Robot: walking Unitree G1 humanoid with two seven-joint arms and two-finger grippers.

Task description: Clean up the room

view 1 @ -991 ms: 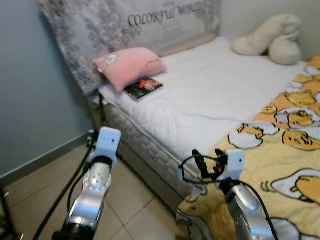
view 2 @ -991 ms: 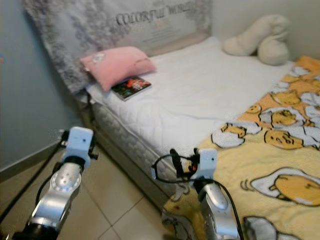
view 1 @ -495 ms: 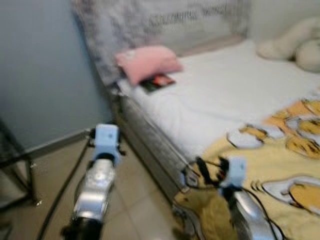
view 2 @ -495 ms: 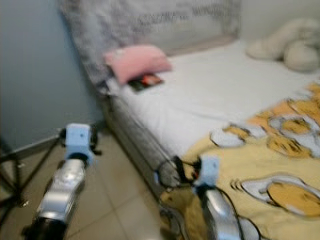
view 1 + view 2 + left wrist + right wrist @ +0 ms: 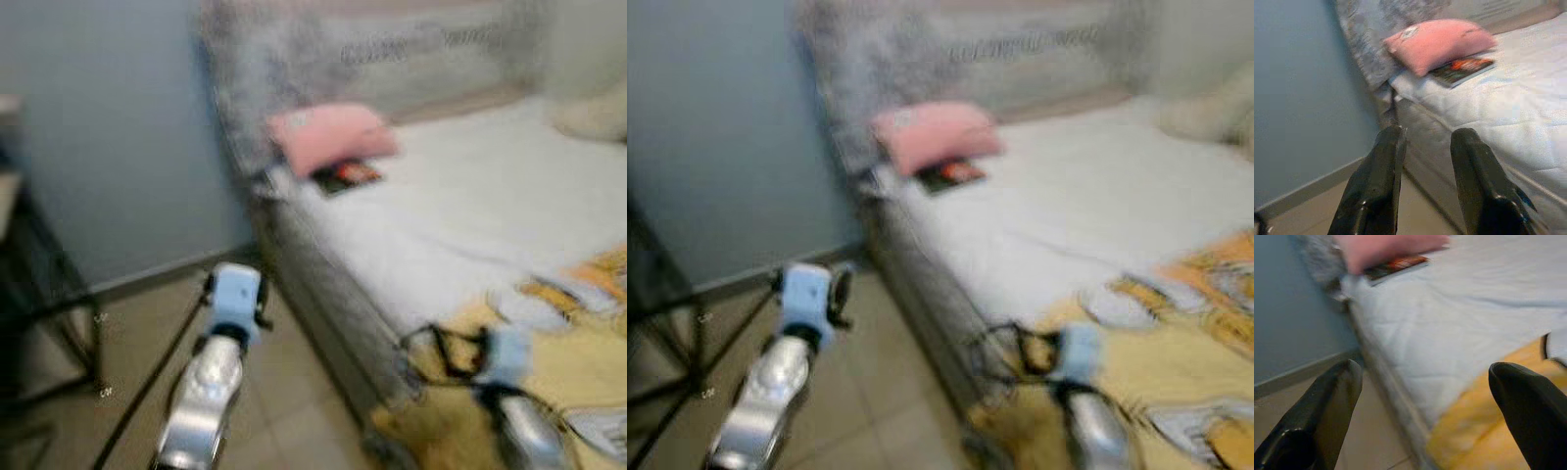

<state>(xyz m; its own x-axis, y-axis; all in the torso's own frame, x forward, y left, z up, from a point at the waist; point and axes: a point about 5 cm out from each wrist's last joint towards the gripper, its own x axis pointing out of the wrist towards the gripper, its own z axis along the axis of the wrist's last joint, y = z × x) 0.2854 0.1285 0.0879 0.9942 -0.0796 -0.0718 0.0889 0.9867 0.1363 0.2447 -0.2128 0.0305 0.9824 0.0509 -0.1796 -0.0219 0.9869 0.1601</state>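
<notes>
Beside the bed (image 5: pixel 470 225), both arms are raised and empty. Left gripper (image 5: pixel 1425 181): fingers a little apart, nothing between them, over the tiled floor (image 5: pixel 147 323). Right gripper (image 5: pixel 1425 382): fingers spread wide, over the mattress edge by the yellow blanket (image 5: pixel 1176 323).

Book (image 5: pixel 1462 70) lies on the white sheet, partly tucked under the pink pillow (image 5: pixel 1437 41), near the head corner, well apart from both grippers.

Head views are blurred.

Risk (judgement): a grab attempted during blur could miss; the pillow overlapping the book could snag a pull.

Room: open floor between bed and blue wall (image 5: pixel 108 127); dark metal frame (image 5: pixel 49 313) on the left narrows the passage.
</notes>
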